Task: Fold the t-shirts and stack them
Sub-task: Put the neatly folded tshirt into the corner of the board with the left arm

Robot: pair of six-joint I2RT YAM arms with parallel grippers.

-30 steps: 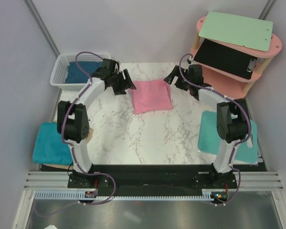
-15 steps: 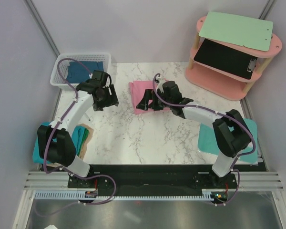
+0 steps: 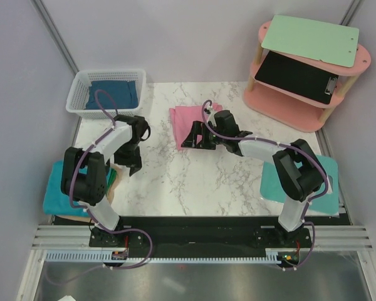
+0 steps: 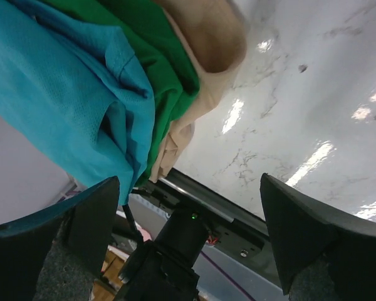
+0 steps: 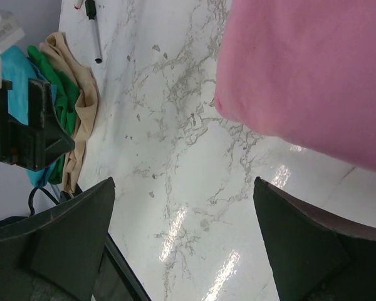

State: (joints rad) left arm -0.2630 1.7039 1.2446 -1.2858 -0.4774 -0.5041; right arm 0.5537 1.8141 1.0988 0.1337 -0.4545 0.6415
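So, measuring everything off the pink shirt, which lies flat mid-table. Well to its left and further back, the blue shirt sits in the basket. Left of the pink and nearer the bases, the teal shirt hangs off the table edge with a green cloth and a tan cloth bunched against it. The left gripper hovers just beside that bunch, jaws spread wide and empty, well apart from the pink.

The right gripper is the one that counts. Its jaws are wide open with nothing in them, and it's right at the pink's near-left corner. In its wrist view the pink shirt lies off to one side of the jaws, not between them. The shirt looks nearly square, maybe a bit longer far-to-near. My guess is the right arm takes that edge, since it's clearly nearer.
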